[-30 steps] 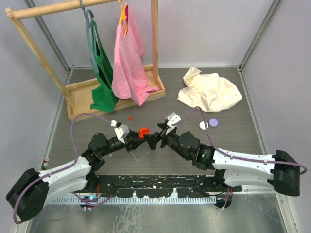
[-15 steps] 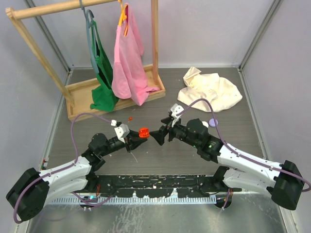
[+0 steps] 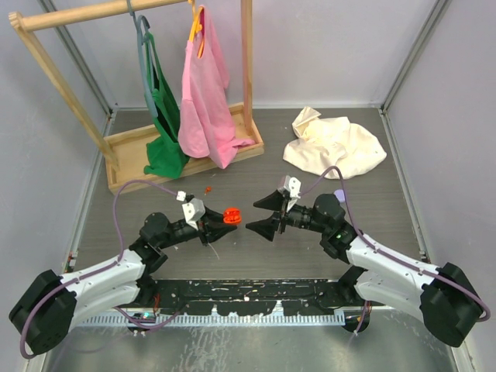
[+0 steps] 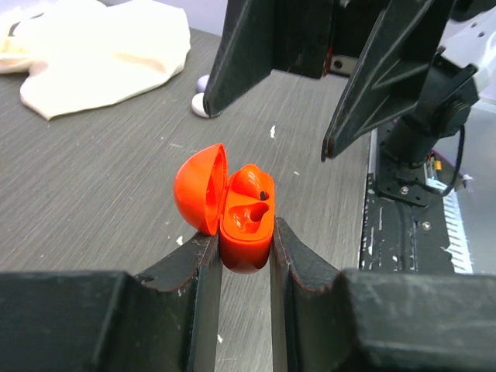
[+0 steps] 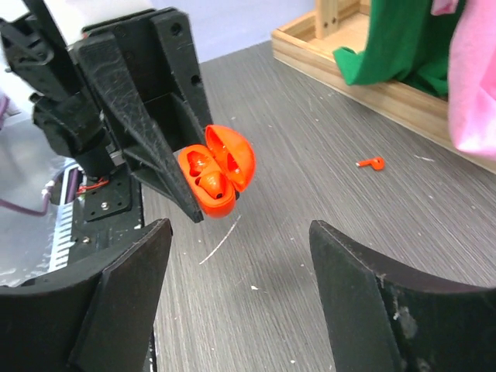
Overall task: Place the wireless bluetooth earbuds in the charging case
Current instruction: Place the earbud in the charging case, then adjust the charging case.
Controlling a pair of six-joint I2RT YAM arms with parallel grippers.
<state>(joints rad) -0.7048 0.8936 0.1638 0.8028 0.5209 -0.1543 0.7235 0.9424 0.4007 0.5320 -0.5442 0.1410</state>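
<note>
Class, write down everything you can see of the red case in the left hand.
The case is small, rounded, glossy orange-red plastic. Its hinged lid stands open, showing moulded wells and a small dark dot inside. The left hand clamps its lower half between two black fingers, holding it above the table; nothing else touches it.

The right gripper (image 3: 252,217) has drawn back to the right, away from the open red charging case (image 3: 230,215), which it nearly touched a second ago; a clear gap now lies between them; its jaws, then wider apart, have now closed a little; the right arm (image 3: 372,252) now covers the white disc and part of the lilac disc (image 3: 339,194).
</note>
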